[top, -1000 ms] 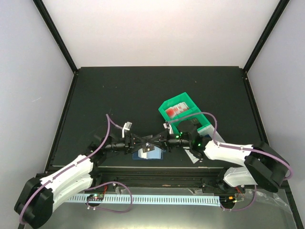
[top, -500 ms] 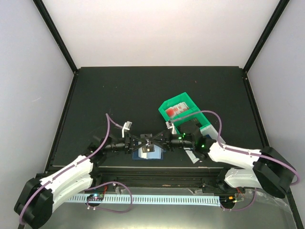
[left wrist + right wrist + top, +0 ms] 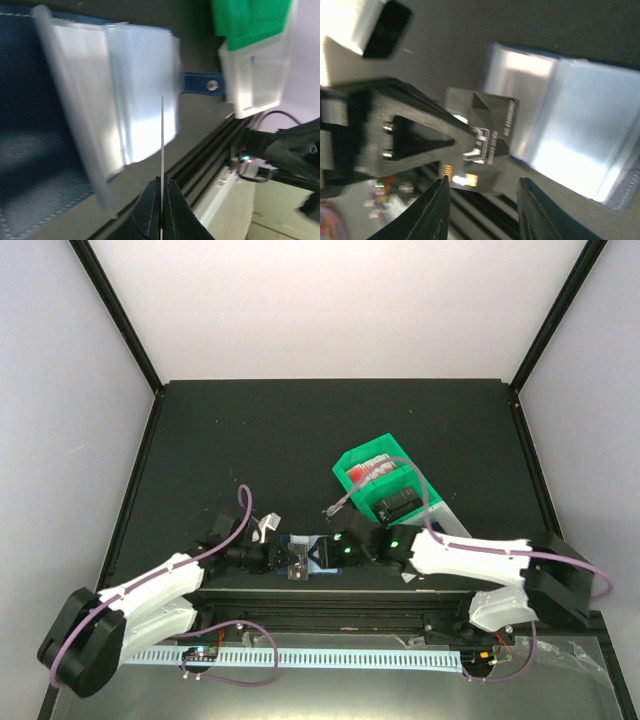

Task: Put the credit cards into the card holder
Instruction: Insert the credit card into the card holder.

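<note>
The card holder [image 3: 312,540] lies open near the table's front edge, navy inside [image 3: 30,125] with clear sleeves [image 3: 140,90] and a clasp strap [image 3: 202,84]. My left gripper [image 3: 290,560] is shut on a credit card. In the left wrist view the card [image 3: 162,140] shows edge-on as a thin line rising from the closed left gripper [image 3: 162,181] over the sleeves. In the right wrist view the card [image 3: 487,125] looks dark, with print and a gold chip. My right gripper [image 3: 330,550] is open, and nothing sits between the jaws of the right gripper [image 3: 483,180], just short of the card.
A green bin [image 3: 352,462] holding red-and-white items and a black item stands right of centre, with a white bin [image 3: 443,515] against its near side. The table's metal front rail [image 3: 210,165] runs just below the card holder.
The card passed from the right gripper to the left: the left jaws closed on it and the right jaws opened. Both grippers dropped toward the front edge, over the card holder.
</note>
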Robot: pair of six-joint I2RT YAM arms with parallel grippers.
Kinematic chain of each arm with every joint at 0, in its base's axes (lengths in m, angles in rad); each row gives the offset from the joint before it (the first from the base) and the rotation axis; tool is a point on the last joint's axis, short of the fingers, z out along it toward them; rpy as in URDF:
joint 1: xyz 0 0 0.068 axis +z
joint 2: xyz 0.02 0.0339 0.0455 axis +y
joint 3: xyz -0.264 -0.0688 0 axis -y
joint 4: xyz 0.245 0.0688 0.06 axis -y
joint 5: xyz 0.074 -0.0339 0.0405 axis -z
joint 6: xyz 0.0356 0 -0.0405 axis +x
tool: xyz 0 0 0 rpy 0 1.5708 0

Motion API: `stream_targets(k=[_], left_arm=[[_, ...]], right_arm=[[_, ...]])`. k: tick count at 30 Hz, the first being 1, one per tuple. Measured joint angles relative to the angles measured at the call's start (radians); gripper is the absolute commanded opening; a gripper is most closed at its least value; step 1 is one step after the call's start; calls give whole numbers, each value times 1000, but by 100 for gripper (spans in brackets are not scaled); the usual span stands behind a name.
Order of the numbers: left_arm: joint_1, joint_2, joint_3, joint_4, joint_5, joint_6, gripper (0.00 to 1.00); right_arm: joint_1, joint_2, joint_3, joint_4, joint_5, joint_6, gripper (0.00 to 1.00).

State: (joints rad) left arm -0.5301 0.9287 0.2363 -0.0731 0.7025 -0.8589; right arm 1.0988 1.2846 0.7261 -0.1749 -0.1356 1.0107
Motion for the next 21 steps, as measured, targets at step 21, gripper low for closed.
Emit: stream_targets(k=[21], left_arm=[[5, 287, 87, 64, -56, 125, 1]], right_arm=[[171, 378, 244, -436, 418, -61, 46]])
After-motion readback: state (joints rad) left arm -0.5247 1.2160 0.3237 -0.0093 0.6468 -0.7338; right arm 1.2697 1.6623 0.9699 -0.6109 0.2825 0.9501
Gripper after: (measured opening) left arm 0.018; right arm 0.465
